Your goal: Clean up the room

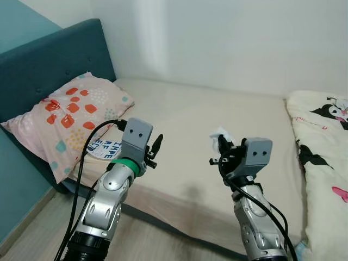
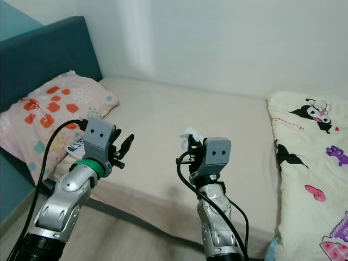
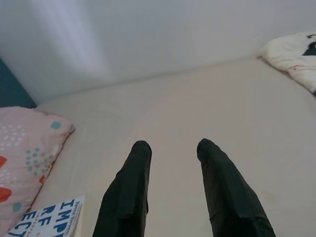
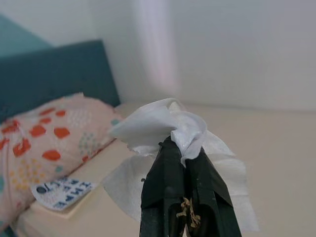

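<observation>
The right hand is clamped tight on a crumpled white tissue, held up above the bed with the tissue bunched over its fingertips. The left hand hovers beside it with fingers parted and nothing between them. A book lies just beside the left hand, against the pillow.

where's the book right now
The book lies flat on the bed near its front edge, on the robot's left, against the lower end of the patterned pillow and partly hidden behind the left gripper.
</observation>
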Available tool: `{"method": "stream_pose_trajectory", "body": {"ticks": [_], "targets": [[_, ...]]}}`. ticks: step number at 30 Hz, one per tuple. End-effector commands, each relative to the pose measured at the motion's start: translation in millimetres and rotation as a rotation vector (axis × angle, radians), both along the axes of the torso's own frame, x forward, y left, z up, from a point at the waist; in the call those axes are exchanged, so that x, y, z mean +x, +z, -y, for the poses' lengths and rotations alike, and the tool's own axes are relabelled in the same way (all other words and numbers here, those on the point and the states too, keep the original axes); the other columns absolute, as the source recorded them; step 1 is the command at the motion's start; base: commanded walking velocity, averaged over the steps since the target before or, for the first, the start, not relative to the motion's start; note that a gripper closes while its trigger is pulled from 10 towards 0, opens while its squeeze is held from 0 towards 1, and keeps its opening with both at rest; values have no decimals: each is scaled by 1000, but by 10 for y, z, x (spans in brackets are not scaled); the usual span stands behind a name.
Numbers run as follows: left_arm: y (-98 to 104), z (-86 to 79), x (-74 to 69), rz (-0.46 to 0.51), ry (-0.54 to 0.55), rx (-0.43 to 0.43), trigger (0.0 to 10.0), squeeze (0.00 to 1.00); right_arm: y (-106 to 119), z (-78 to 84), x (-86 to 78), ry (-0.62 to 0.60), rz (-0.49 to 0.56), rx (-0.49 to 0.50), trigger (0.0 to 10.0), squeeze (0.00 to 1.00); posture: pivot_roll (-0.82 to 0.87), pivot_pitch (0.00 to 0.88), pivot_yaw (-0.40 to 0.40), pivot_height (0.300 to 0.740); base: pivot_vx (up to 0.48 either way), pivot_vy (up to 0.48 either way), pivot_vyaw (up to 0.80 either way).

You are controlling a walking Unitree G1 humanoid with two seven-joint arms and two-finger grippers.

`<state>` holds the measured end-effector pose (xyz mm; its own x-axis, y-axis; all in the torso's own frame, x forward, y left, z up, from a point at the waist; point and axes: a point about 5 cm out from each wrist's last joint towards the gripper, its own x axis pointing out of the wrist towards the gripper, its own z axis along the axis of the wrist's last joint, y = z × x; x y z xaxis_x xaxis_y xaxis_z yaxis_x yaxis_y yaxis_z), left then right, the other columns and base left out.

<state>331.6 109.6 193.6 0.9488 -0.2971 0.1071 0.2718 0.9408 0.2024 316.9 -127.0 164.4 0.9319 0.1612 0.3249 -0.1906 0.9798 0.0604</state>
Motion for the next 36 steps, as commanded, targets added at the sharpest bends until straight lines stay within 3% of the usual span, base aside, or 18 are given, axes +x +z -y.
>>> {"method": "stream_pose_trajectory", "body": {"ticks": [1,5,16,26,36], "targets": [[-47,-54,12,-15,22,17,10000,0,-43,-52,-28,12,-3,-71,10000,0,-124,26,118,700,458,0,675],[-47,-56,14,-18,25,15,10000,0,-70,-82,-34,16,7,-151,10000,0,-123,26,117,700,452,0,678],[-49,-49,6,-27,21,-3,10000,0,-66,-100,-42,34,6,-122,10000,0,-124,29,116,700,0,0,123],[-64,-44,1,-37,23,-12,10000,0,-142,-232,-100,145,-19,-162,10000,0,-123,34,115,700,0,0,0],[-278,-53,-53,-146,43,-64,10000,0,-192,-136,-58,71,-60,-107,10000,0,-122,39,114,700,0,0,146]]}}
